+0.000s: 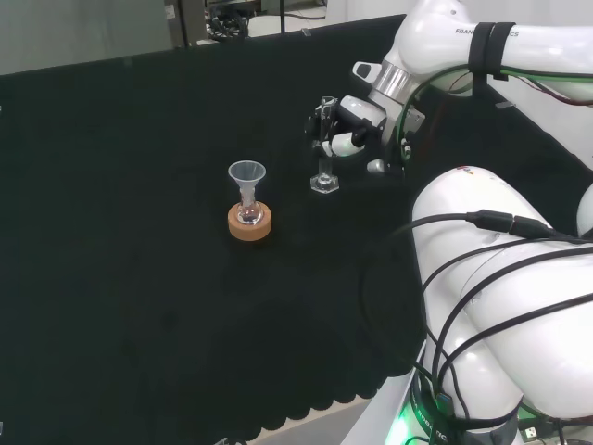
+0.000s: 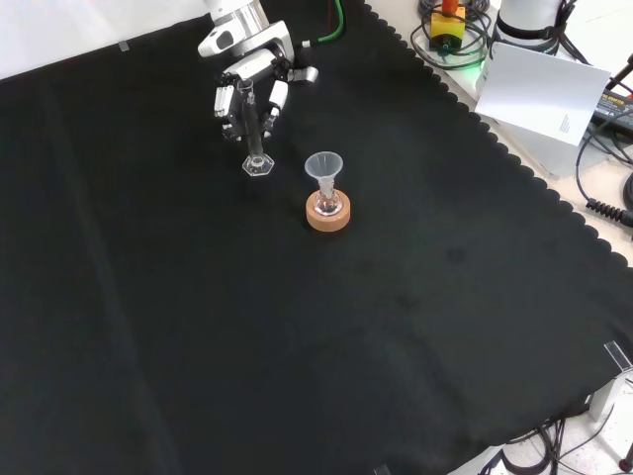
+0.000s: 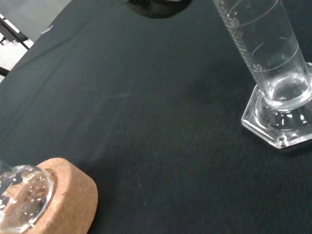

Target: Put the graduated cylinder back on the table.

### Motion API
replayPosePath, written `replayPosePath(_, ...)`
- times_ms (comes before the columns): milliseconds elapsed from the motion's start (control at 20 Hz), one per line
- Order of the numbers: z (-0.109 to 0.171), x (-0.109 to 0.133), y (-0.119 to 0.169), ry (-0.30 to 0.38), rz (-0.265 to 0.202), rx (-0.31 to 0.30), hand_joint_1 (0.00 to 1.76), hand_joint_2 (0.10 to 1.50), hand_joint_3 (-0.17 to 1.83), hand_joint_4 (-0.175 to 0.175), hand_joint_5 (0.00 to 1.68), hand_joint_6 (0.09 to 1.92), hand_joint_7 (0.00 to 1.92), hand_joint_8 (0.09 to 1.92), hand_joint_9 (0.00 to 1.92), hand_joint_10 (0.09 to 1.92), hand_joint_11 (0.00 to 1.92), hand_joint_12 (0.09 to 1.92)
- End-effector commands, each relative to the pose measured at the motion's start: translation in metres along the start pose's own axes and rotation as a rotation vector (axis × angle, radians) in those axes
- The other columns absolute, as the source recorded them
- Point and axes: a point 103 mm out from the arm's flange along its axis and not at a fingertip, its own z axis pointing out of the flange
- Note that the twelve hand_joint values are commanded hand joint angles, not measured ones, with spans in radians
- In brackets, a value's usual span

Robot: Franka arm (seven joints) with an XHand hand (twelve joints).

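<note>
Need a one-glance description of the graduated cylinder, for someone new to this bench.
On the black cloth, find the robot's hand in the front view. The cylinder is the clear tube its fingers curl round, upright on a hexagonal foot. Its neighbour, a flask with a funnel, sits in a cork ring.

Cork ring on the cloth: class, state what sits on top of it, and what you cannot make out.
On the cork ring rests a small clear round flask with a clear funnel in its neck. Droplets cling inside the flask; the ring's hollow beneath it is covered.
</note>
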Motion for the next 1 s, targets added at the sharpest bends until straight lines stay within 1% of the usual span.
replayPosePath(50,0.0,0.0,0.0,-0.001,0.007,0.022,0.98,0.95,-0.17,-0.053,0.55,0.73,0.7,0.65,1.11,0.09,0.68,1.19)
replayPosePath(150,0.0,0.0,0.0,0.002,0.013,0.024,0.96,0.94,-0.17,-0.061,0.45,0.69,0.64,0.65,1.05,0.09,0.59,1.23)
replayPosePath(300,-0.001,0.0,0.0,0.002,0.021,0.024,0.93,0.92,-0.17,-0.066,0.4,0.63,0.58,0.67,0.99,0.09,0.51,1.26)
replayPosePath(450,-0.004,-0.001,-0.002,0.009,0.025,0.012,0.91,0.91,-0.17,-0.069,0.39,0.56,0.52,0.68,0.93,0.09,0.44,1.29)
replayPosePath(700,-0.013,-0.003,-0.007,0.007,0.046,-0.014,0.89,0.91,-0.17,-0.071,0.38,0.51,0.47,0.69,0.88,0.09,0.38,1.3)
replayPosePath(900,-0.025,-0.003,-0.013,0.003,0.055,-0.037,0.88,0.91,-0.17,-0.072,0.39,0.48,0.44,0.69,0.85,0.09,0.34,1.32)
replayPosePath(1000,-0.032,-0.004,-0.019,-0.004,0.066,-0.049,0.87,0.9,-0.17,-0.073,0.38,0.47,0.42,0.69,0.85,0.09,0.33,1.32)
